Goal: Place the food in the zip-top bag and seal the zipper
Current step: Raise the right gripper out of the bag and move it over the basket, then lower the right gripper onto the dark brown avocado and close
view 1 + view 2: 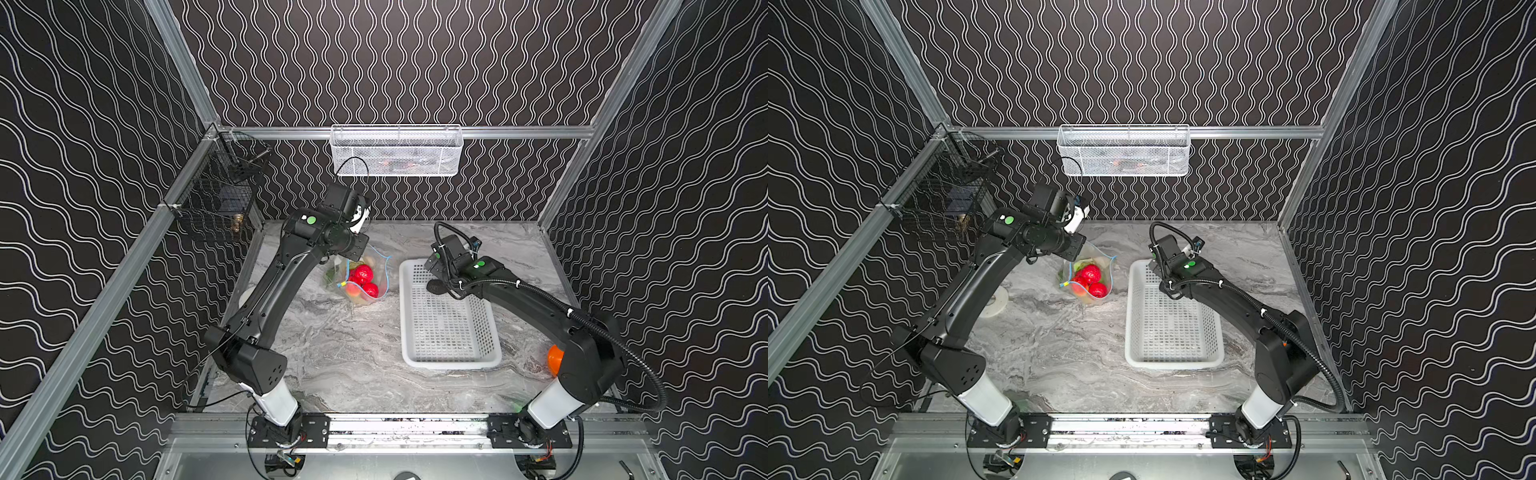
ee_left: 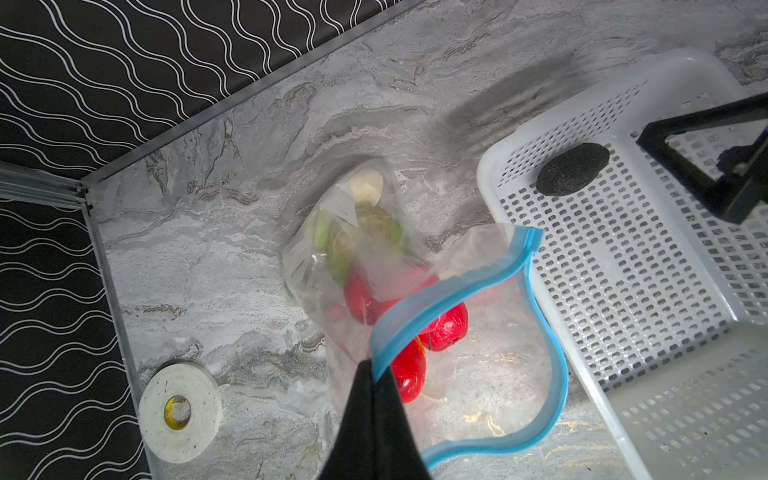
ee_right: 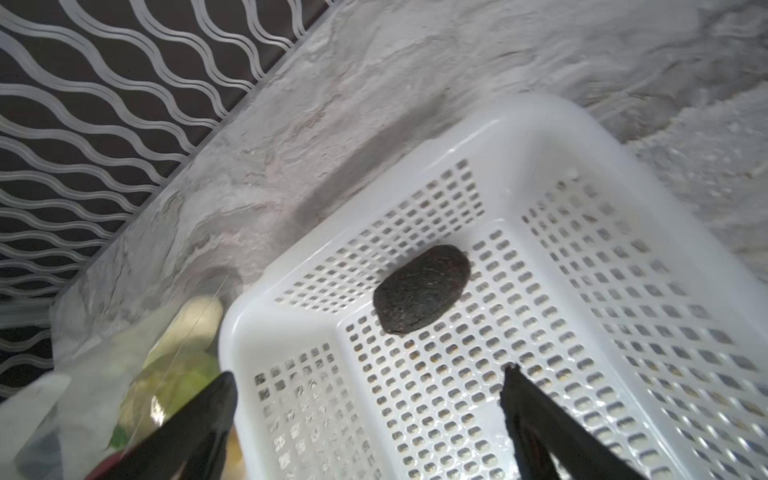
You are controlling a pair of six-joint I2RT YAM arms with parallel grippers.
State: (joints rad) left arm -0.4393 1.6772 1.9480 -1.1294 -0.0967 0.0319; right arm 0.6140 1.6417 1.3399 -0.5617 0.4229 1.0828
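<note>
Fetching the last piece for the zip-top bag (image 2: 316,257)
Left claw (image 2: 375,370) pinches the zipper (image 2: 449,291); right claw (image 3: 368,374), spread wide, hangs over the dark item (image 3: 422,289) in the basket (image 3: 540,124): lower, then grip

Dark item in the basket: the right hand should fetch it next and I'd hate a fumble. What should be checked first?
1. Right hand open: ok.
2. Dark item lies free on the basket floor: ok.
3. Dark item between the right fingers: not ok, it lies beyond the tips.
4. Left hand shut on the zipper: ok.
5. Bag mouth held open: ok.
6. Room left in the bag: cannot tell.
</note>
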